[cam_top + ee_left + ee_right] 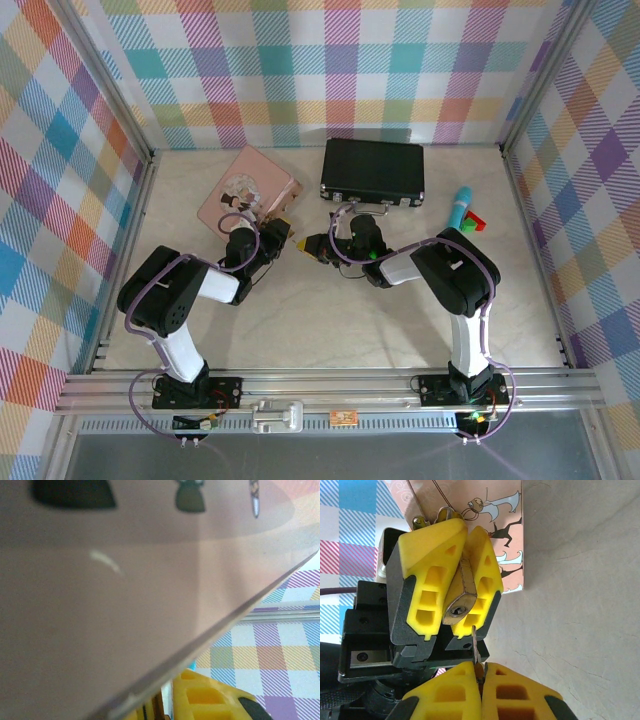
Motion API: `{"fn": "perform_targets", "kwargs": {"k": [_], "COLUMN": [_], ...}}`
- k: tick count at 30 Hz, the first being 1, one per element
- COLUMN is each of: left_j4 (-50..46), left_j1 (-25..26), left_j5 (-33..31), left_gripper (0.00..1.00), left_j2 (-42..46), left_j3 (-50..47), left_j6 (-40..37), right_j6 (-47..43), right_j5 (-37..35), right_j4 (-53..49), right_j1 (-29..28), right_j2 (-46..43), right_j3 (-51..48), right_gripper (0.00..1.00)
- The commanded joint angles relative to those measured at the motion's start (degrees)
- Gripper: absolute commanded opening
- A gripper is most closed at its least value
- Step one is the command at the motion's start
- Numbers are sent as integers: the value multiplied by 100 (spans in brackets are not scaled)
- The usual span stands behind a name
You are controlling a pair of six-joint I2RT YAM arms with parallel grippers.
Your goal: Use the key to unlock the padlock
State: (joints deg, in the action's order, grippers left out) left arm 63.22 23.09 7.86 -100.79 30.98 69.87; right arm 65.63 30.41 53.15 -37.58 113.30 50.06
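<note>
Two cases are sitting behind the grippers: pink tin [245, 195] pressing close by the left gripper [465, 540], black case [372, 170] farther back. Bare table [580, 605] is lying open alongside. Left gripper is clamping the padlock [460, 602], keyhole outward. Right gripper [480, 669] is pinching the key [476, 647] shut, its tip just below the keyhole.

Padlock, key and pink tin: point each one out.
padlock [462, 598], right wrist view, brass body near the keyhole.
key [476, 643], right wrist view, thin blade.
pink tin [507, 536], right wrist view, printed face.
</note>
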Motion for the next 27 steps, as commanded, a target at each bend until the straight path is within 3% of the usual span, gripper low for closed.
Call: {"fn": "perform_targets", "kwargs": {"k": [1, 27], "left_j4": [105, 83], "left_j1": [53, 180], "left_j5": [166, 152], "left_gripper": [0, 0], "left_j2": [-186, -124], "left_j3": [-58, -4], "left_j6": [472, 510], "right_j6": [13, 4], "right_j5": [-19, -18], "right_j4": [257, 247], "right_j1": [-45, -95], "right_j2": [-202, 85], "right_j3": [161, 450], "right_gripper": [0, 0]}}
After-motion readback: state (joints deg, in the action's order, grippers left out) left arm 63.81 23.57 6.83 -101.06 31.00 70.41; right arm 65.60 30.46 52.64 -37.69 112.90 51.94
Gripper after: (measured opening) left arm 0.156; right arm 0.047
